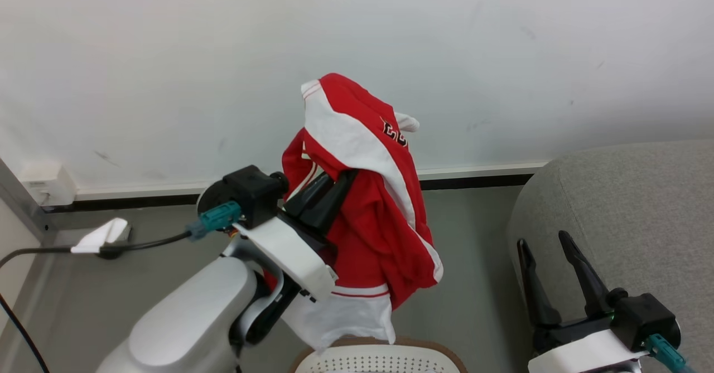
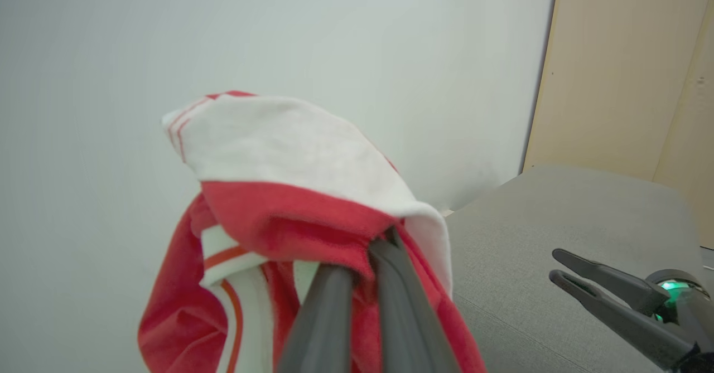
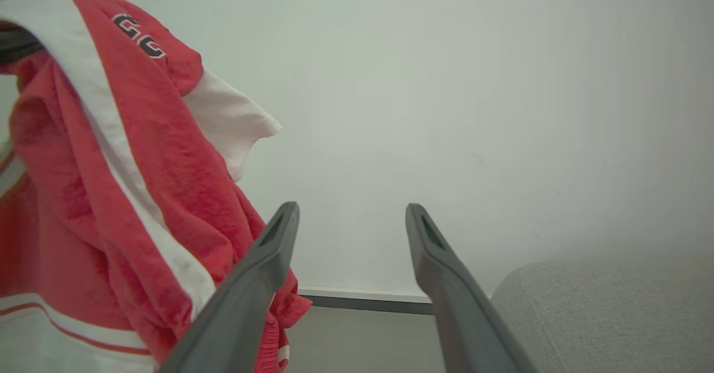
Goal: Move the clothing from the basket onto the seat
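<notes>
Left gripper (image 1: 334, 186): clamped on clothing (image 1: 379, 211), which is held above basket (image 1: 379, 362).
Right gripper (image 1: 542, 241): spread wide, nothing held, by seat (image 1: 630, 206).

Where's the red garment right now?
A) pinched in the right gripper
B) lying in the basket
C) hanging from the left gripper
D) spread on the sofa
C: the clothing hangs from the left gripper, which is shut on it above the basket; the right gripper is open and empty in front of the seat.
</notes>
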